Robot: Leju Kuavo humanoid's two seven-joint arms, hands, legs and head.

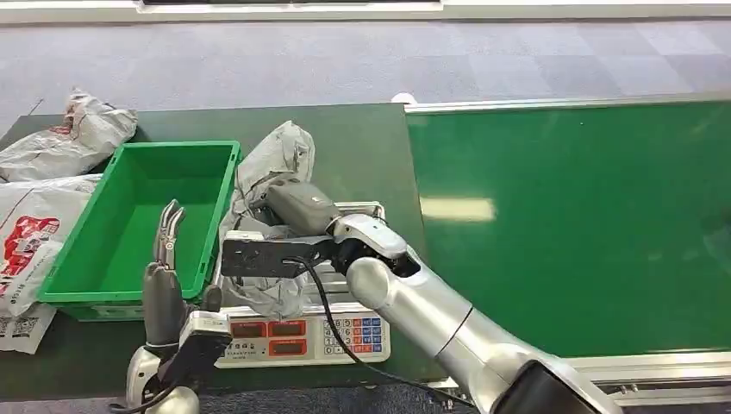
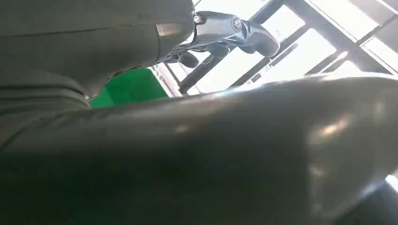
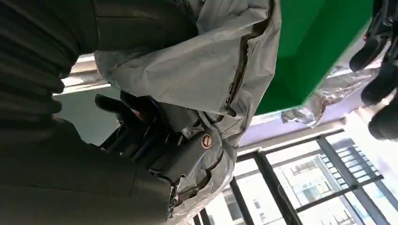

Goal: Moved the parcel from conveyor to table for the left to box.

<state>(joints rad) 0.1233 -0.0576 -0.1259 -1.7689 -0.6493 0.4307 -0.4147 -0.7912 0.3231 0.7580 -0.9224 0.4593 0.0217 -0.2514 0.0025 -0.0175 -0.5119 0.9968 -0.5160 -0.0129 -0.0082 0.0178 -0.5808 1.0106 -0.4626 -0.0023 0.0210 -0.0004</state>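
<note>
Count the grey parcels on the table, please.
3: one under the right hand beside the bin, parcel; two at the far left. Others may be hidden.

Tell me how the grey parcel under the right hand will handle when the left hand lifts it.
The grey parcel is a crumpled plastic mailer, so probably floppy, sagging around the fingers. Its glossy film looks slippery. Held by the right hand, it folds easily, suggesting light, soft contents.

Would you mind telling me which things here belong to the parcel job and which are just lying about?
Job: grey parcel held by right hand, left hand, green box, scale, conveyor, table.
Lying about: other parcels.
</note>
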